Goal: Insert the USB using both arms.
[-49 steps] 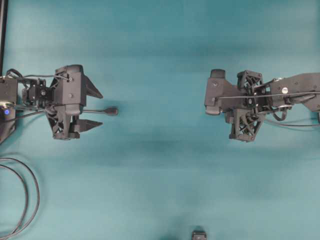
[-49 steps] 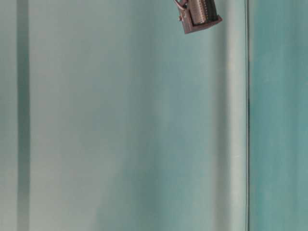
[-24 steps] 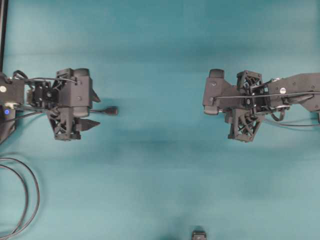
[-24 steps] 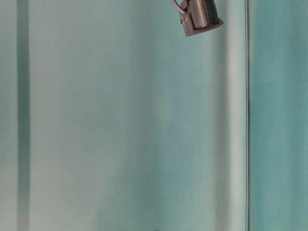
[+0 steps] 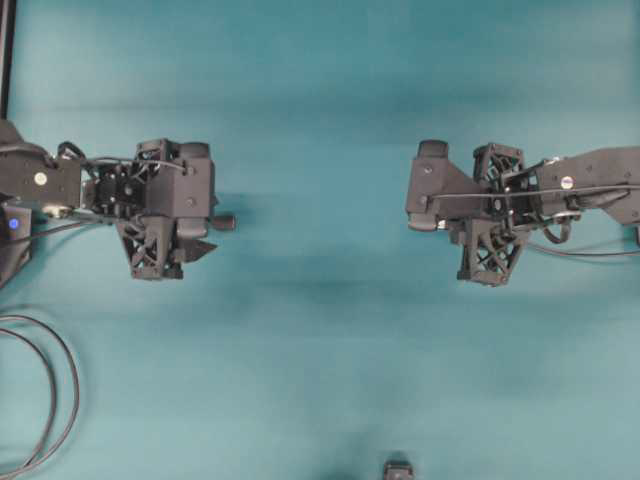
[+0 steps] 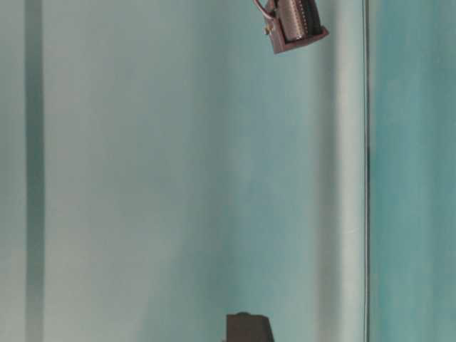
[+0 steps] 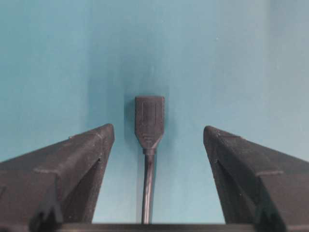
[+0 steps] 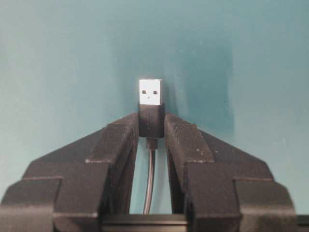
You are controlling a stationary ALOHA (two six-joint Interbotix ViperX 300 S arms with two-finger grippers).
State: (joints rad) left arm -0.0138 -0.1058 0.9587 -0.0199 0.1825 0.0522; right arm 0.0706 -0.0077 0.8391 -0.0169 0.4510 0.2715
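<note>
The USB (image 8: pixel 150 93) shows its silver metal tip beyond my right gripper (image 8: pixel 151 120), which is shut on the plug's dark body; its thin cable runs back between the fingers. From overhead the right gripper (image 5: pixel 417 205) hides the plug. A dark cable ends in an all-dark socket (image 7: pixel 149 121), lying flat on the teal table between the wide-apart fingers of my open left gripper (image 7: pixel 158 129), touching neither. Overhead, the socket (image 5: pixel 227 221) pokes out just right of the left gripper (image 5: pixel 211 221). A wide teal gap separates both arms.
A looped dark cable coil (image 5: pixel 45 400) lies at the lower left. A black post (image 5: pixel 5 60) stands at the upper left edge. A small dark object (image 5: pixel 398 468) sits at the bottom edge. A thin cable (image 5: pixel 590 252) trails right behind the right arm.
My left gripper has moved right along the dark cable until its fingers flank the socket. The right arm has hardly moved. A dark part has entered the table-level view's bottom edge.
</note>
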